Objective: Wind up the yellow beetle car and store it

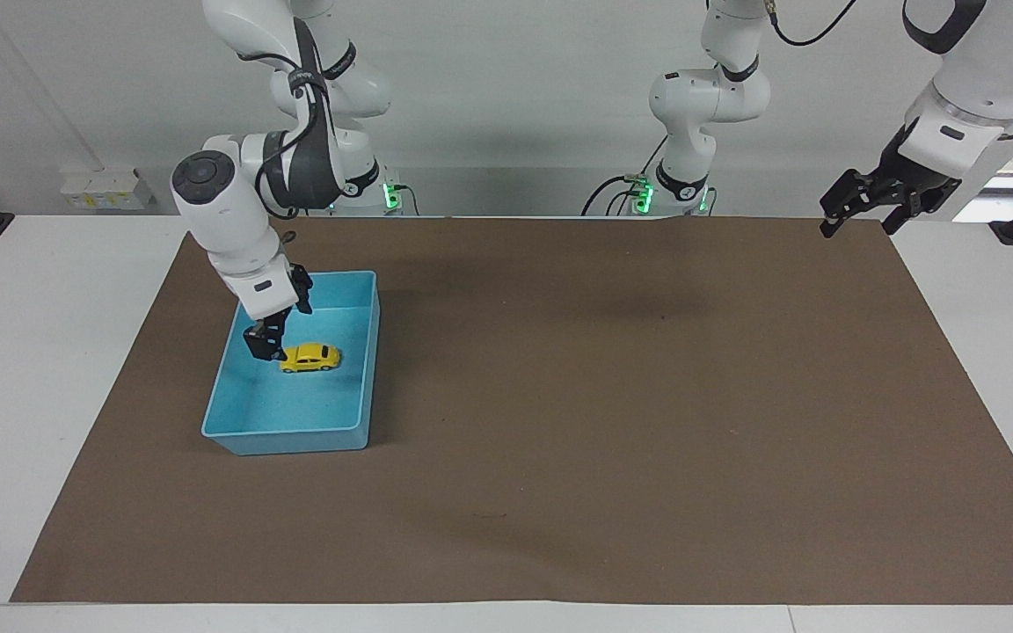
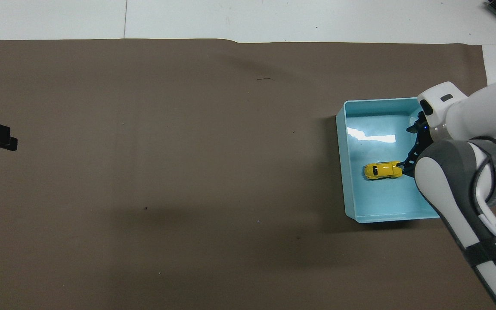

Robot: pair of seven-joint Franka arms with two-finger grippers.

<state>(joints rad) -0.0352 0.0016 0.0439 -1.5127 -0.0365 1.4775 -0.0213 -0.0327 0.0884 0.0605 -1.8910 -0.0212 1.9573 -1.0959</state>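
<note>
**Ana:** Since the right tool (image 1: 271,334) hangs over the shallow light-blue plastic bin (image 1: 295,436) with its fingers spread and nothing between them, where is the toy?

**Ben:** The tiny, rounded, bright yellow beetle car (image 1: 309,357) sits on its wheels on the bin's floor, near the middle and just beside that tool's lower finger. It looks light, hard and glossy, so probably slippery. The flat flanks above the wheels look like the safest grip, and the domed roof the worst.

**Ana:** And its heading?

**Ben:** Its long axis runs along the counter's length, across the bin's narrow width. Which end is the nose cannot be told.

**Ana:** The other arm?

**Ben:** The left tool (image 1: 858,224) waits, fingers parted and empty, over the middle of the counter's edge at its own end.
</note>
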